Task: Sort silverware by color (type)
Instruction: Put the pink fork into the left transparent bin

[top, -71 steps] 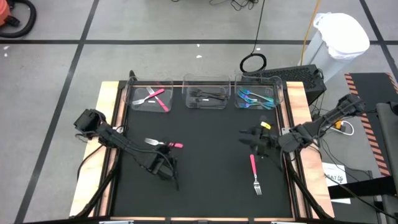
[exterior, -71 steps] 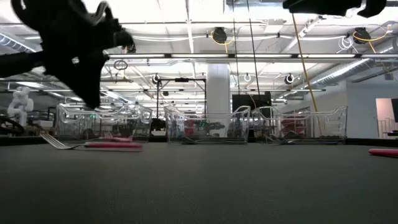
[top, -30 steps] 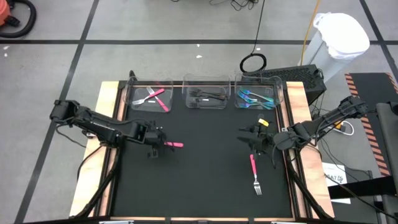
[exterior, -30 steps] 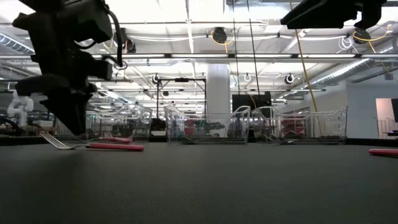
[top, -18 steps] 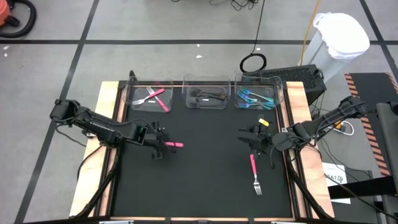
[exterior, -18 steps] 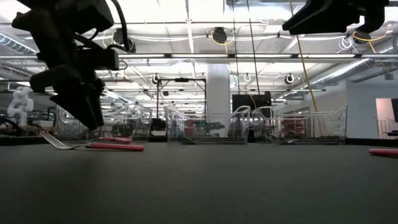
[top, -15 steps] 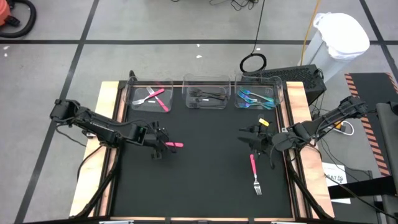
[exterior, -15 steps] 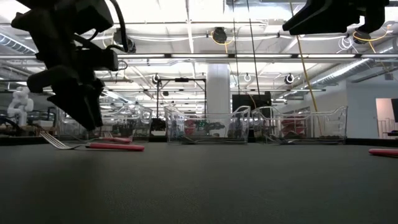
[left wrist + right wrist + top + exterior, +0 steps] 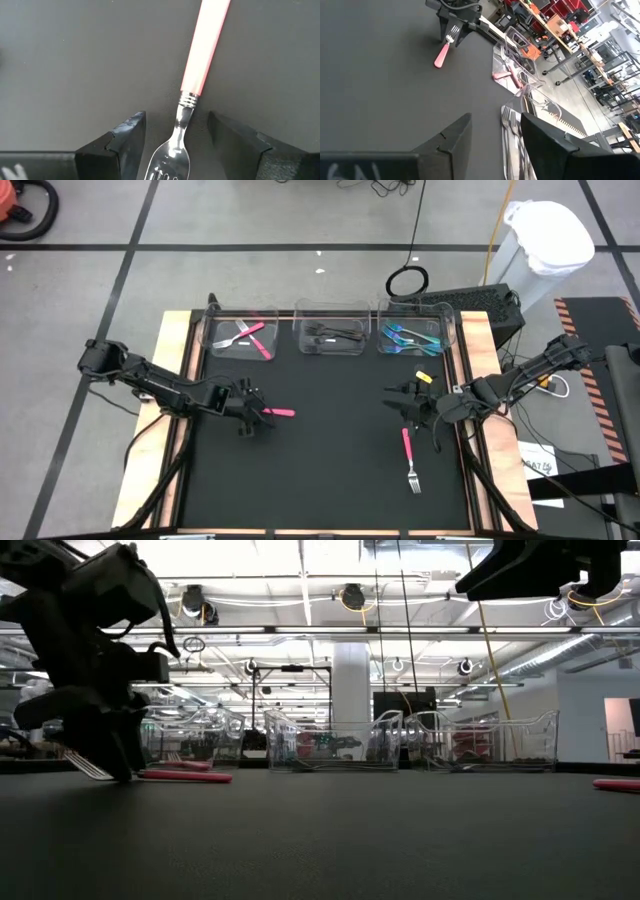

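the left pincer [image 9: 245, 411] is down at the black tabletop [image 9: 330, 470], its fingers [image 9: 127, 137] spread apart on either side of the silver head of a pink-handled fork [image 9: 192, 100] that lies flat, not clamped. the right pincer [image 9: 410, 406] hovers above the tabletop with its fingers parted and nothing between them, near a second pink-handled fork [image 9: 408, 458]. three clear bins [image 9: 330, 332] at the far edge hold pink, black and teal silverware.
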Robot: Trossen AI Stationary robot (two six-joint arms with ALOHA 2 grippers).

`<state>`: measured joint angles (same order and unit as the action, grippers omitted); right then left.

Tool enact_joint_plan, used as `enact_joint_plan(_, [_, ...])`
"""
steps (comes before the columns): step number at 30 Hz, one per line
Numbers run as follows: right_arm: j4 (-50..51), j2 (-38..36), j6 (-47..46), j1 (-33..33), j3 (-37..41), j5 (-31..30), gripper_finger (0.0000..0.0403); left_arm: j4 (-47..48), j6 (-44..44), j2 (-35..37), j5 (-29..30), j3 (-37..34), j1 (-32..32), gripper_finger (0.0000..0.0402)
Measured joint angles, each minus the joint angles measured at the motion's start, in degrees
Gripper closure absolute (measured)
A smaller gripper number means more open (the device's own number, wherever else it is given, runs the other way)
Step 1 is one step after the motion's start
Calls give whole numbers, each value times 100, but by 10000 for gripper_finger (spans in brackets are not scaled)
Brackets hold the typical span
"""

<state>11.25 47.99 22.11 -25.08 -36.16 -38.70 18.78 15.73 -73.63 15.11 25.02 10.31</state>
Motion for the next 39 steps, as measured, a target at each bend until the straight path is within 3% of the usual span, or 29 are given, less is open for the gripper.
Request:
enact_joint_plan(7, [-2,0,0,0,2,-2,236,-286,13,-1,-162,-154,-5,200])
enact_joint_plan(21, [-3,0,0,0,2,-2,236,-297,-260,-15,-410,-162,2,387])
enact_joint_plan(29, [-4,0,-4,0,2,0,236,-434,-271,15,-289,-158,7,382])
enact_joint_plan(39, [-26,85,-22,0,1,0,236,-420,-1036,55,564,409,-11,384])
